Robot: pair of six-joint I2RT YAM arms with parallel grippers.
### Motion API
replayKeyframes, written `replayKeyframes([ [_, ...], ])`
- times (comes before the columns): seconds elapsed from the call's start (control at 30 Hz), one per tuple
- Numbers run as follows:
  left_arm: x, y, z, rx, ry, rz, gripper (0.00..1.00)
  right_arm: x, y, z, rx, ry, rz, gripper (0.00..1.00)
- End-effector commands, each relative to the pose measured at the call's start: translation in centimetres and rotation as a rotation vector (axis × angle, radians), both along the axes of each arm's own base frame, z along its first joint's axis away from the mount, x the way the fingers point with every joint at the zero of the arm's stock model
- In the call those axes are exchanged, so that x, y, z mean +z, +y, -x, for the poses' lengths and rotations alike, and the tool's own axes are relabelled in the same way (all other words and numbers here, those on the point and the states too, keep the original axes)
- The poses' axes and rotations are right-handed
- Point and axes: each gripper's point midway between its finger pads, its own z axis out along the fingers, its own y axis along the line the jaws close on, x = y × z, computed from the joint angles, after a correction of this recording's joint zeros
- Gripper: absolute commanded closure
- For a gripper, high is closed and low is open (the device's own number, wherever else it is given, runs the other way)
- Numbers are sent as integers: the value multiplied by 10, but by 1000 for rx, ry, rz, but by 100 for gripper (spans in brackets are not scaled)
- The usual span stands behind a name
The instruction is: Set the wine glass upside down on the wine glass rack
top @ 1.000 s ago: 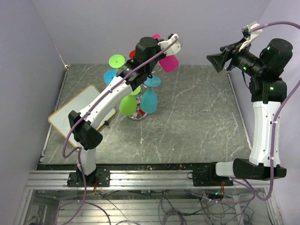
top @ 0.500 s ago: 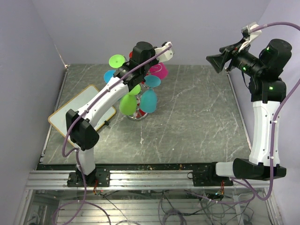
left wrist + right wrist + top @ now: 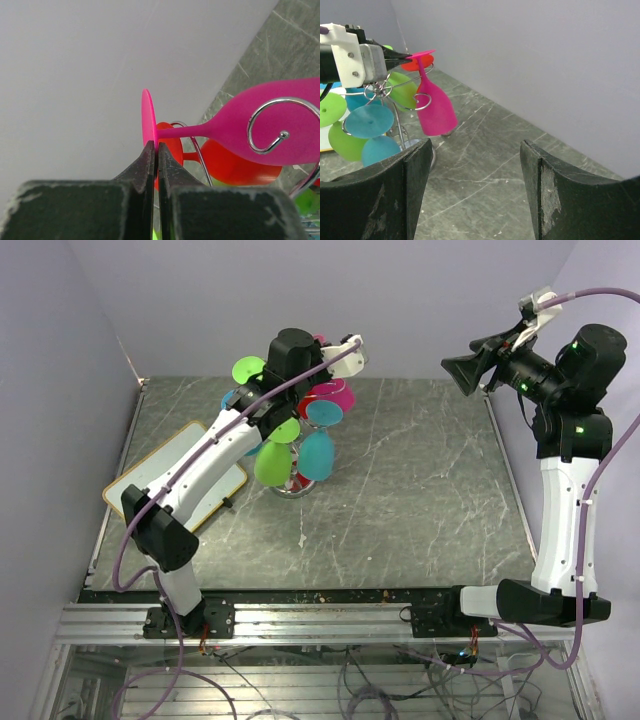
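The left pincer [image 3: 155, 150] is pressed together on the rim of the foot disc of the pink wine glass [image 3: 436, 112]. The glass is therefore off the surface, carried at the top of the wine glass rack [image 3: 284, 134], on the rack's far side from the arm bases.

Key relation: the glass hangs crosswise to the left pincer's fingers. Its long axis runs from the pinched foot, along the stem, to the bowl. In the right wrist view the foot is uppermost and the bowl hangs below, slightly tilted. One scroll-ended arm of the rack crosses in front of the bowl, just below the stem. We cannot tell whether the stem is seated in that arm or only beside it. We judge that the coming move depends on settling the stem into the arm before the foot is let go.

The left arm is at the rack. The right pincer [image 3: 476, 185] is spread, holds nothing, and stands well apart to the rack's right, pointing towards it.

Green, blue and red glasses already hang on the rack's other arms. The rack stands on a grey marbled surface [image 3: 430, 470]; a white board [image 3: 140, 490] lies to the rack's left. Plain pale walls close the space behind the rack.
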Motion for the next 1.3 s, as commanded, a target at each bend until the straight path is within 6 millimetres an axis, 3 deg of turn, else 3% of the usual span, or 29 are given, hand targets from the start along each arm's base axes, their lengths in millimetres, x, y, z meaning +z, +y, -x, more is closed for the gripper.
replayKeyframes([
  [0.0, 10, 0, 14, -47, -5, -14, 92, 5, 0, 4, 8, -21, -8, 29],
  [0.73, -13, -23, 47, -151, 51, -151, 93, 1, -4, 4, 1, -15, -13, 29],
  [1.27, -9, -31, 64, -181, 50, -203, 93, 0, -6, 4, 1, -14, -21, 29],
])
